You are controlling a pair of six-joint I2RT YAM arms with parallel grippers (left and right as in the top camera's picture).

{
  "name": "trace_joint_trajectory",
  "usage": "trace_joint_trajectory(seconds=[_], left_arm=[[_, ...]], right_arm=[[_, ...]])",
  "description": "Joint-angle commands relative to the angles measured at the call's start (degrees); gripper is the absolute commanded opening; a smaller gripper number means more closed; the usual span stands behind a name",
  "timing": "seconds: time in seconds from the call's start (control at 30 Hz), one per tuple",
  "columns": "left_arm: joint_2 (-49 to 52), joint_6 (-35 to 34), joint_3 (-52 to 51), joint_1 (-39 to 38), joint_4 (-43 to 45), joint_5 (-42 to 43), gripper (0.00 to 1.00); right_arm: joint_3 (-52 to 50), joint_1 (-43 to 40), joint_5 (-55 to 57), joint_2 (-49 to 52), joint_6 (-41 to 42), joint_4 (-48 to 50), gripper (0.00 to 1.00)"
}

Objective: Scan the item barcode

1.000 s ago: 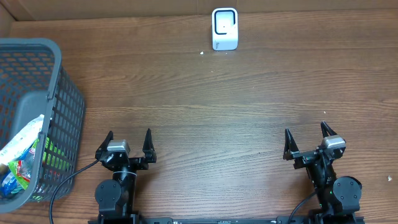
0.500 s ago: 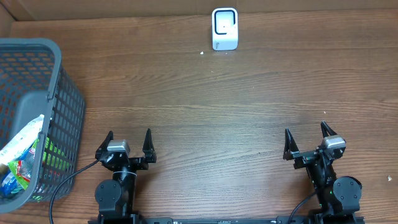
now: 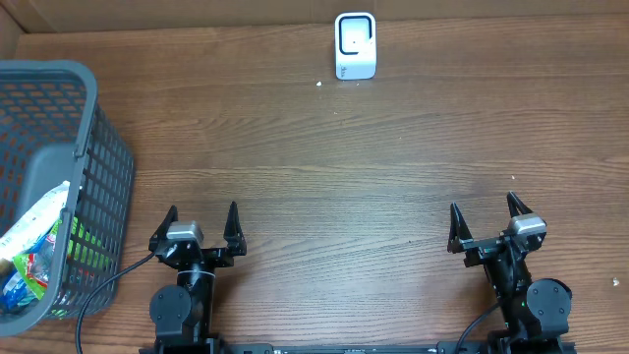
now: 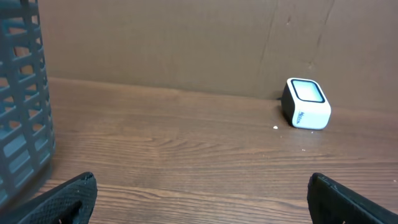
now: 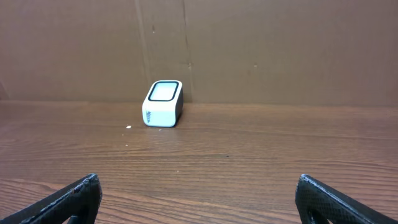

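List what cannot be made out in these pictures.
- Grey plastic mesh basket: in the overhead view it is cut off by the left edge, and the left wrist view catches only a slice of its wall.
- Colourful packets inside it: in the overhead view they are partly hidden by the basket's wall. Their count is unclear and no barcode is readable.
- White speck beside the white box-shaped scanner: too small to identify.

left end effector wide open, empty; right end effector likewise
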Motion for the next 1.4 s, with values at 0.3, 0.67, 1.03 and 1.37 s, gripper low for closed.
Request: trace_joint_trajectory(seconds=[0.3,0.67,1.03,1.37], left_arm=[[1.0,1.1,11.0,-0.4,-7.7,1.8,1.00],[19.3,3.2,35.2,-0.4,-18.9,6.4,1.00],[50.8,1.8,83.4,-0.4,-54.8,1.6,1.00],[72.9,2.7,117.0,-0.4,-76.6,6.6,1.00]], right_arm=[[-0.6,0.3,0.5,-0.7,0.0,0.3,1.00],[-0.6,0.3,0.5,-0.7,0.0,0.3,1.00],[-0.6,0.3,0.5,-0.7,0.0,0.3,1.00],[-0.6,0.3,0.5,-0.7,0.0,0.3,1.00]])
